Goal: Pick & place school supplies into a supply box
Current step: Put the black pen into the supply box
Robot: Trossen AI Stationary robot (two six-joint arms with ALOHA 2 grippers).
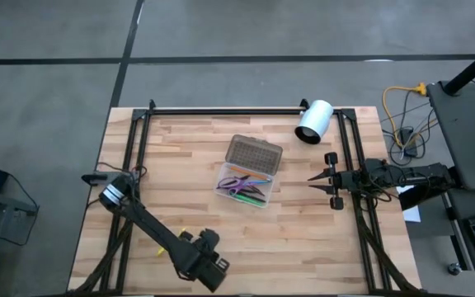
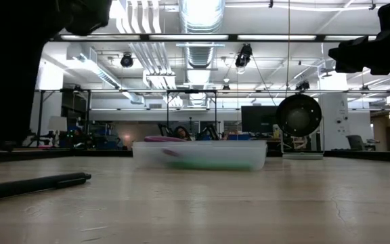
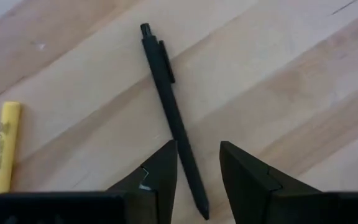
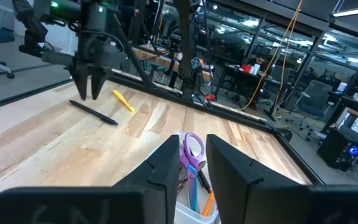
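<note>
Spanning the scene, pale wooden worktop (image 1: 303, 247), clear plastic supply box (image 1: 244, 186) with grey dotted lid at centre holding purple-handled scissors (image 4: 192, 149), left gripper (image 3: 199, 171) at 7 o'clock, jaws part open astride thin black pen (image 3: 171, 109), right gripper (image 1: 313, 179) at 3 o'clock, jaws narrowly parted, empty, yellow marker (image 3: 5, 147) beside the pen

In plain view — lower tip of the black pen (image 3: 173, 112), slipping behind the left gripper (image 3: 199, 163) fingers. Cut off by the edge beside that pen — the yellow marker (image 3: 6, 146). Clear enough to sort — contents of the supply box (image 2: 200, 155).
</note>
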